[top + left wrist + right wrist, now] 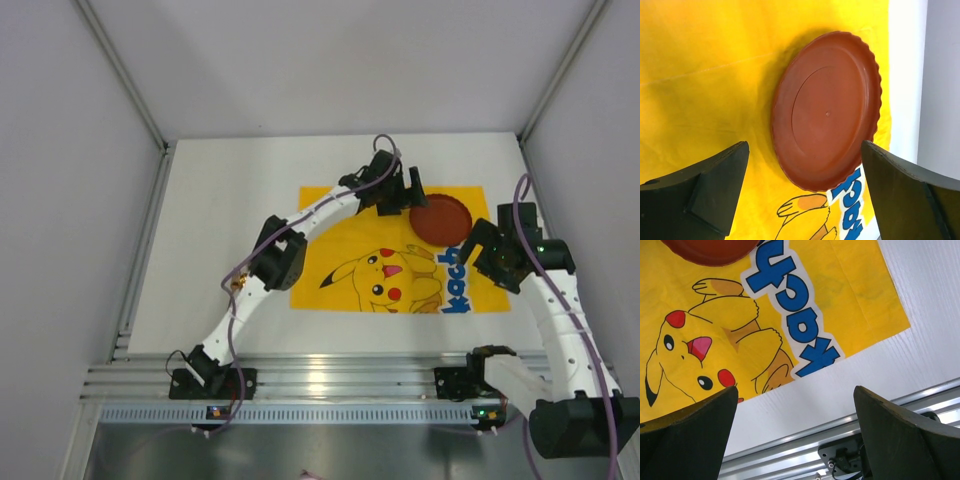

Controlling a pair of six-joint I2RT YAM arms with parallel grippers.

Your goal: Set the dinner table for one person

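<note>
**Item: plate [827, 110].** Brown, round, scalloped rim. It has no long axis, so no approach angle is favoured. It lies flat on the far right part of the yellow mat [340, 235], with its right rim close to the mat's right edge. From the wrist view I cannot tell whether it sits face up or upside down.

**Left gripper [804, 145].** Fingers are spread wide and hold nothing. The plate lies straight ahead of it, framed between the two fingers. From above, this gripper [408, 190] is just beside the plate's left rim; whether they touch cannot be told. This is the nearer arm and probably the one to act.

**Right gripper [796, 390].** Its fingers are also parted and hold nothing. It hangs over the mat's near right corner, with only a sliver of the plate at the top edge of its view.

**Surface.** The cloth mat lies on the white table [220, 230], and cloth may drag under a sliding rim. A ribbed rail [330, 380] runs along the near edge.

**Room.** White walls [60, 200] stand on the left, right and far sides. Bare tabletop shows to the left of the mat and in front of it.
</note>
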